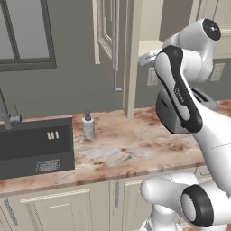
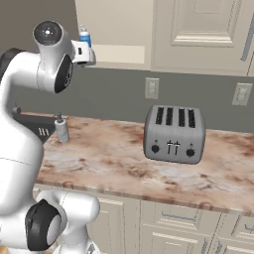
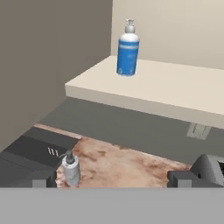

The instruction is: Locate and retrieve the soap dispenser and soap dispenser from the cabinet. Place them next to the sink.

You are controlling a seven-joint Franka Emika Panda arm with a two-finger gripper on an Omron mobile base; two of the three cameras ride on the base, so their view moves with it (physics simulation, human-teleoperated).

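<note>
The bright blue soap dispenser (image 3: 127,50) with a white pump stands upright on the beige shelf (image 3: 175,92) of the open wall cabinet (image 1: 108,40). It also peeks out above the hand in the right base view (image 2: 85,35). My gripper (image 3: 113,180) is raised to shelf height in front of that bottle, a short way off it. It is open, with its fingertips (image 3: 43,179) wide apart and nothing between them. The pale grey soap dispenser (image 1: 88,126) stands upright on the counter just right of the dark sink (image 1: 36,144).
A silver four-slot toaster (image 2: 173,134) sits on the marbled counter (image 2: 114,158) to the right. The thin faucet (image 1: 6,113) rises behind the sink. The cabinet door (image 1: 118,45) hangs open to the left of the shelf. Wall outlets (image 2: 151,88) sit below the cabinets.
</note>
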